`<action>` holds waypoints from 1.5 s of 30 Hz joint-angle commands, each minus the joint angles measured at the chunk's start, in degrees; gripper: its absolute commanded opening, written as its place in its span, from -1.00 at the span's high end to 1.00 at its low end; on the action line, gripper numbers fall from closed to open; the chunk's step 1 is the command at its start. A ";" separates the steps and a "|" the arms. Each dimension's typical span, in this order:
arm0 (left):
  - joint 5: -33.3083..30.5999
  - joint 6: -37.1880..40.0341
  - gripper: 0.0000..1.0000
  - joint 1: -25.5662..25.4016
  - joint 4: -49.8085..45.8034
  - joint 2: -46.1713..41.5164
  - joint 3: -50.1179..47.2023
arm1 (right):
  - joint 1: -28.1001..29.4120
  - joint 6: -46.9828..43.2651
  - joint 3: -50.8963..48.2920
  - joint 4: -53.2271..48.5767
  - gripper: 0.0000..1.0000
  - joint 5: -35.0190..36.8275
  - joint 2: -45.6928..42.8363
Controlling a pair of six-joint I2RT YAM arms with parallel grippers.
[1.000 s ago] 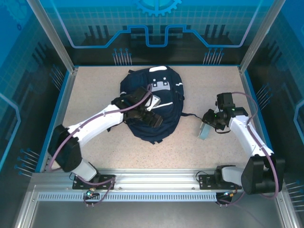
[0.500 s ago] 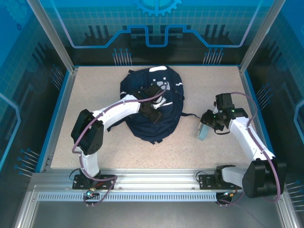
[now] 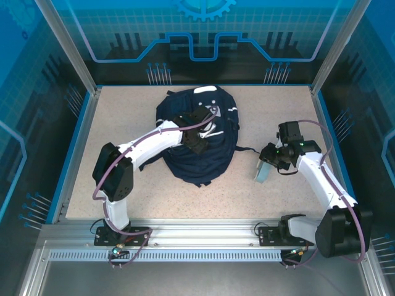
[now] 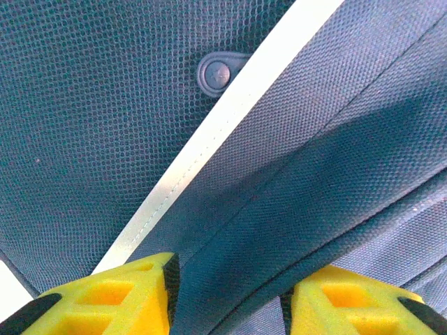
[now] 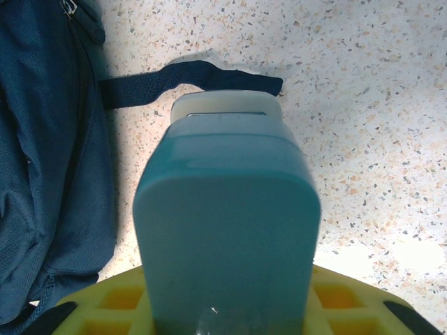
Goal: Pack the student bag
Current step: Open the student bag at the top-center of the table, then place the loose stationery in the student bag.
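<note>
The student bag (image 3: 207, 157), navy with thin white stripes, lies at the middle back of the table. My left gripper (image 3: 197, 132) is down on its upper front. In the left wrist view the yellow fingers (image 4: 133, 293) are on either side of a raised fold of the student bag's navy fabric (image 4: 105, 105) next to a white stripe (image 4: 209, 132), so my left gripper (image 4: 227, 300) is closing on it. To the right of the bag, my right gripper (image 3: 270, 158) is shut on a teal case (image 3: 262, 172) with a white end. The teal case (image 5: 227, 230) hangs from my right gripper (image 5: 227, 314) over the table.
A dark strap (image 5: 188, 77) of the bag trails over the speckled table (image 5: 363, 105) just beyond the case. A round snap (image 4: 218, 72) sits on the bag's mesh panel. Blue walls (image 3: 77, 142) ring the table; bare table lies left and in front of the bag.
My left arm has reached further over the bag and its jaws have closed in on a fold of fabric. The right arm with the case has barely shifted.
</note>
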 commanded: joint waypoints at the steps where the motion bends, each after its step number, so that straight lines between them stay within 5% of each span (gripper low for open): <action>1: -3.61 -0.36 0.24 0.25 3.68 -2.22 -1.32 | 1.12 1.33 -0.01 0.25 0.60 -1.78 -1.30; 9: -2.01 0.68 0.77 -0.46 10.42 -7.01 -3.90 | 1.23 2.00 -0.73 4.85 0.61 -9.76 -3.87; 16: -1.12 -3.60 0.94 -2.30 17.72 -14.13 -3.99 | 2.31 5.08 -2.65 13.50 0.60 -20.95 -7.33; 30: -0.59 -10.94 0.96 -5.82 20.99 -13.70 3.95 | 14.33 21.87 -1.40 26.18 0.61 -18.90 -4.25; 40: 0.74 -12.96 0.97 -6.24 19.97 -11.35 6.21 | 16.03 27.72 3.14 30.86 0.60 -21.47 5.63; 45: 1.22 -13.51 0.98 -6.22 19.02 -11.74 6.16 | 16.04 29.10 6.74 31.12 0.60 -14.35 10.35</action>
